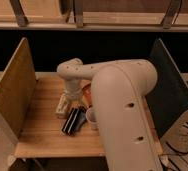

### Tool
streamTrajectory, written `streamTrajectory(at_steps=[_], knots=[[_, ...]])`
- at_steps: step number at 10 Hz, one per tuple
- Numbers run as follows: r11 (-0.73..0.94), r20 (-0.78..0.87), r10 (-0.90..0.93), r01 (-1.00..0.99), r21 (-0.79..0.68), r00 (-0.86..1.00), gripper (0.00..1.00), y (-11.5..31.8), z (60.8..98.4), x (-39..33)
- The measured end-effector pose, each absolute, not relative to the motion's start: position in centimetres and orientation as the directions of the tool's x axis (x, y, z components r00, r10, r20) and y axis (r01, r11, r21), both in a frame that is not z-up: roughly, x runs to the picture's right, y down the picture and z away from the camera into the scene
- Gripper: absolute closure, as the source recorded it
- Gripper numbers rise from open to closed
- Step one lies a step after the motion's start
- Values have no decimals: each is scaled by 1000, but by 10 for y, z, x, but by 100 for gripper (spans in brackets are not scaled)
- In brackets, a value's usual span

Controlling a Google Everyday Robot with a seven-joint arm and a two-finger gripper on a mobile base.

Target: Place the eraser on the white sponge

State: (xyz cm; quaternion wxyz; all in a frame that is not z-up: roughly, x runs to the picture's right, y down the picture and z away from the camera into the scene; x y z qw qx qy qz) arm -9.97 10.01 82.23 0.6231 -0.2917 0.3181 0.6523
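Observation:
The eraser (72, 121), a black oblong block with thin pale stripes, lies tilted on the wooden table (42, 135), left of the white cup (92, 118). My gripper (76, 110) hangs from the pale arm's wrist well above the eraser's far end, not touching it. The big arm covers the table's right half. The white sponge does not show in this view.
A long narrow white bottle-like item (62, 105) lies left of the gripper. An orange bowl (86, 92) peeks out behind the wrist. A tan side panel (13, 90) stands on the left and a dark panel (168, 90) on the right.

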Motion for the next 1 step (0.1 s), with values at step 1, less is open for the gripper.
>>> streamTrajectory(at_steps=[1], knots=[[-9, -754, 655, -999, 45, -39, 20, 87, 817, -105]])
